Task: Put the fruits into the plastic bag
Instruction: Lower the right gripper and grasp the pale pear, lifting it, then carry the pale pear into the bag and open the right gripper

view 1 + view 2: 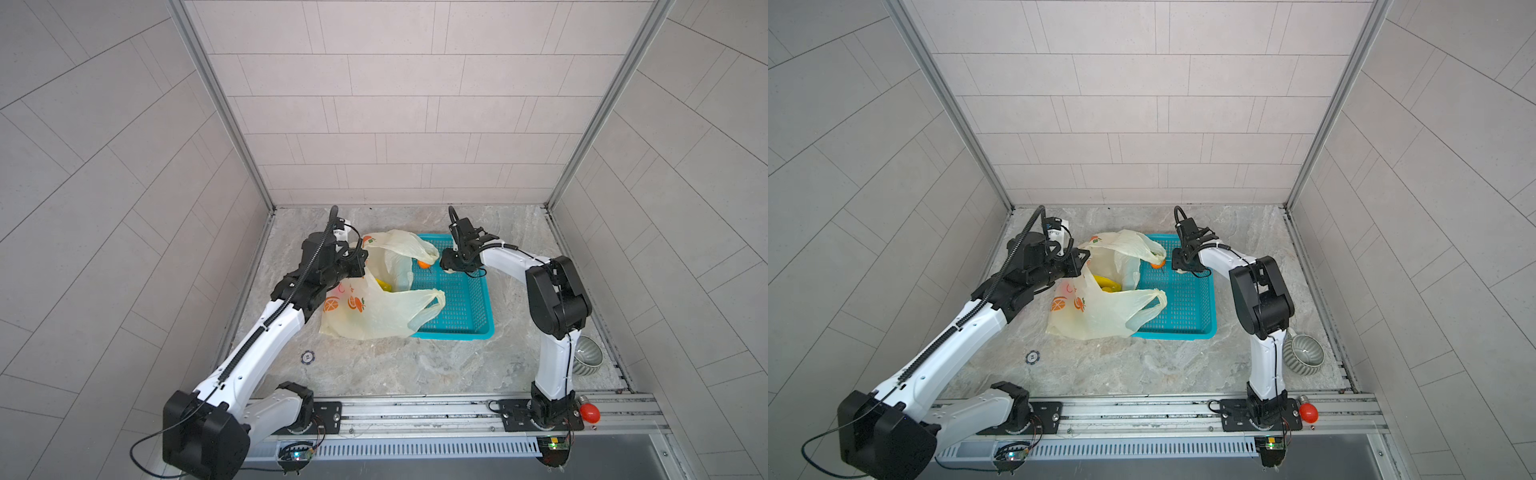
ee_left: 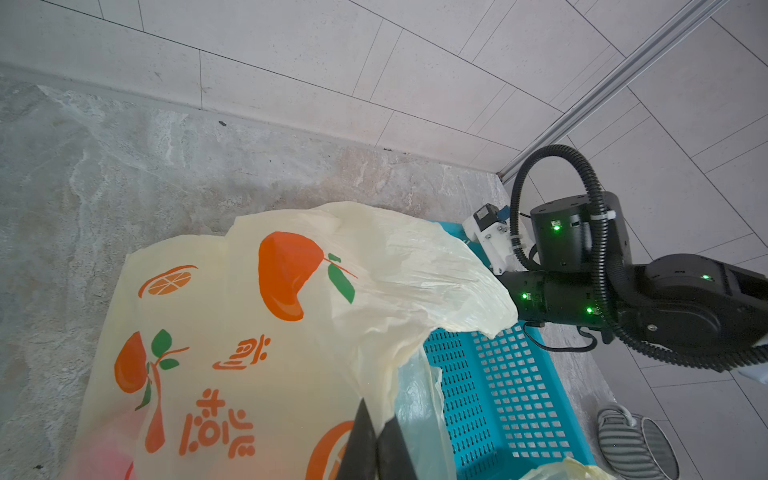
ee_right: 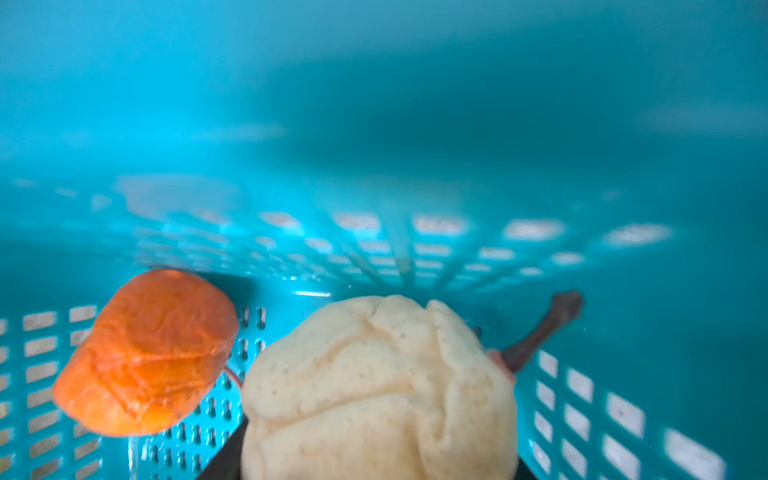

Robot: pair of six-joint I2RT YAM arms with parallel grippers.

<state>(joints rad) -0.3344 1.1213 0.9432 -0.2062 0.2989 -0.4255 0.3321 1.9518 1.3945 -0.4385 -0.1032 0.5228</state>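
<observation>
- Black fingers (image 2: 360, 444) of the left gripper (image 2: 376, 432) are pressed together on the rim of the plastic bag (image 1: 374, 316), holding its mouth raised and open.
- A yellow fruit (image 1: 384, 286) lies inside that mouth.
- The bag rests on the marbled tabletop (image 1: 415, 365), with both loop handles draped over the left side of the teal mesh basket (image 1: 465, 299).
- The right gripper (image 1: 444, 266) reaches into the basket's far end. A pale beige pear (image 3: 374, 390) sits between its fingers, which are mostly hidden, so I cannot tell whether they clamp it.
- An orange fruit (image 3: 145, 353) lies just beside the pear on the basket floor, at the tip of the far bag handle.
</observation>
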